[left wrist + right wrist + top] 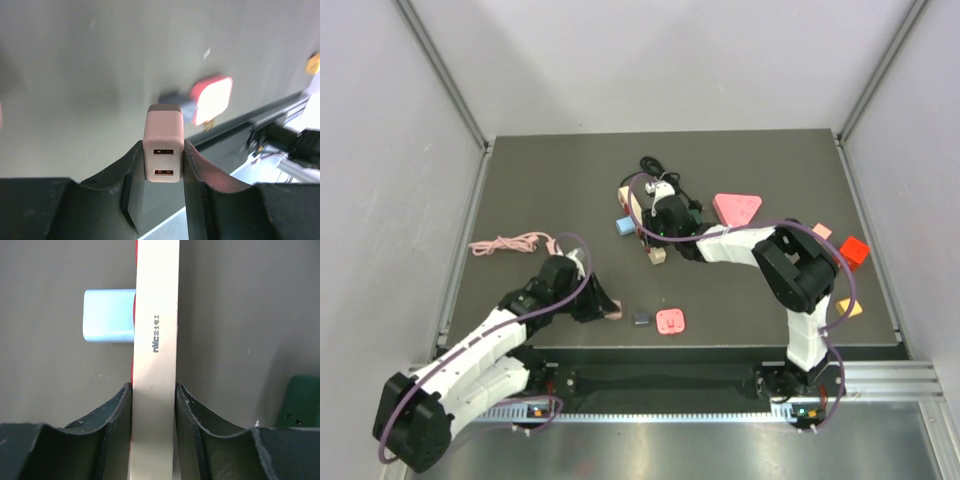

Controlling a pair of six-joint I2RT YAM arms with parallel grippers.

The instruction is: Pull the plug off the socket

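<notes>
The plug (163, 150) is a pale pink charger block with two USB ports facing the left wrist camera. My left gripper (163, 167) is shut on its sides, above the table. From above, this plug (612, 312) sits at the left gripper (604, 305), near the front edge and well apart from the socket. The socket (156, 340) is a long beige power strip standing on its edge. My right gripper (154, 405) is shut across it. In the top view the socket (656, 254) lies mid-table under the right gripper (662, 222). A light blue plug (109, 315) sticks out of its left side.
A pink square piece (671, 321) and a small grey block (641, 318) lie just right of the left gripper. A pink triangle (737, 207), a red block (853, 250) and a yellow piece (850, 307) sit to the right. A pink cable (510, 243) lies at the left, a black cable (655, 167) behind the socket.
</notes>
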